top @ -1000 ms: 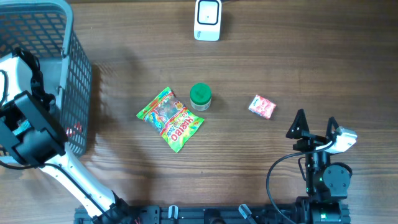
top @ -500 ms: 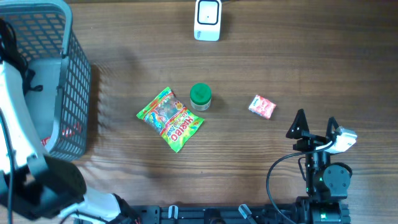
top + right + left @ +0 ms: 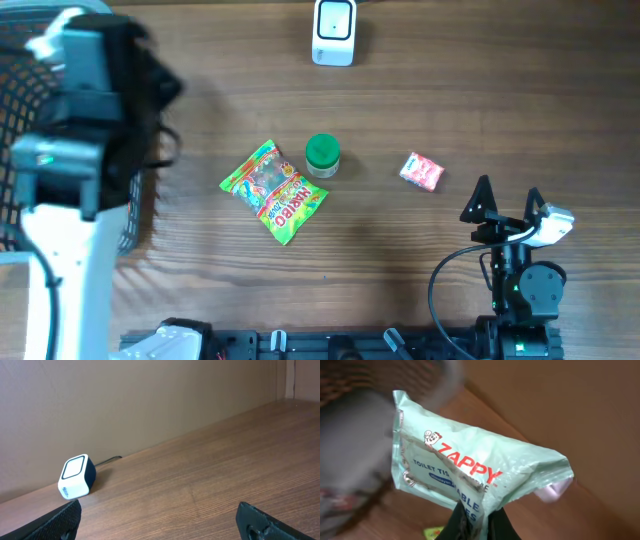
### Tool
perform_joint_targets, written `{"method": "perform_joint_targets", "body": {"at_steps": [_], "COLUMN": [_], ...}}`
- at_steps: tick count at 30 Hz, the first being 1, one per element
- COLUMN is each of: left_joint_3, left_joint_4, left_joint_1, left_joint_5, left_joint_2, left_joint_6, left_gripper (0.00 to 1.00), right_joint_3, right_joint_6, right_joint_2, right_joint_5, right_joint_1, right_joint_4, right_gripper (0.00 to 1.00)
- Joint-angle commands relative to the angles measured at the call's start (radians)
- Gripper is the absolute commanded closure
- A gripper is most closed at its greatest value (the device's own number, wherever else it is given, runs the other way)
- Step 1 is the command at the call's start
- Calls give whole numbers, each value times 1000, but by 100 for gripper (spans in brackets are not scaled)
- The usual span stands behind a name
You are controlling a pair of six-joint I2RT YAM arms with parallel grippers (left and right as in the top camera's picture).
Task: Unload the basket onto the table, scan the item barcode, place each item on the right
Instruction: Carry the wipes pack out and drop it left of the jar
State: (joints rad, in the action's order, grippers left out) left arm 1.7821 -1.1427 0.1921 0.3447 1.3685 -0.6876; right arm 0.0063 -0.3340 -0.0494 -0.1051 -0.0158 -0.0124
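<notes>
Over the table's [image 3: 420,270] left edge, pinching a tissue pack [image 3: 465,467] in the left gripper [image 3: 476,522], yet to reach the scanner [image 3: 333,31].

I am seeing thin, pale green plastic film on the tissue pack [image 3: 470,475], glossy and creased. My left gripper [image 3: 476,519] and right gripper [image 3: 508,198] are showing as black, matt plastic. The table [image 3: 450,90] is looking like brown wood, smooth, with a fine grain and a dull sheen. The basket [image 3: 132,210] is showing dark mesh, plastic or wire I cannot tell. The scanner [image 3: 333,30] is gleaming in smooth white plastic. The candy bag [image 3: 273,192] is shining as glossy printed film, the lid [image 3: 322,152] as smooth green plastic.
</notes>
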Motion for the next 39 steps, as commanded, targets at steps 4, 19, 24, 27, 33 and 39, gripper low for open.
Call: {"method": "perform_joint_targets", "body": {"at_steps": [4,19,24,27,33,39], "left_joint_3": [3,2,10,32,169,201], "left_joint_4": [-34,-4,-21,-56,-187,-64], "left_joint_1": [182,169,169,169,167,76], "left_joint_5": [170,41,114,149,253,364], "left_joint_2": [274,825,805,726,423,106], "left_joint_6": [-34,-594,-599,-542,-397,-219], "left_gripper": [96,96,51,29,0,0], "right_joint_3": [-1,-1,-1,-1,-1,-1], "right_joint_6": [17,17,17,17,17,18], "right_joint_2": [0,0,0,0,0,0], "right_joint_5": [12,12,12,12,12,12], "right_joint_1": [5,5,5,5,5,5], "right_joint_4": [-3,-3,-3,-3,-3,-3], "right_gripper": [0,1,0,0,0,0]}}
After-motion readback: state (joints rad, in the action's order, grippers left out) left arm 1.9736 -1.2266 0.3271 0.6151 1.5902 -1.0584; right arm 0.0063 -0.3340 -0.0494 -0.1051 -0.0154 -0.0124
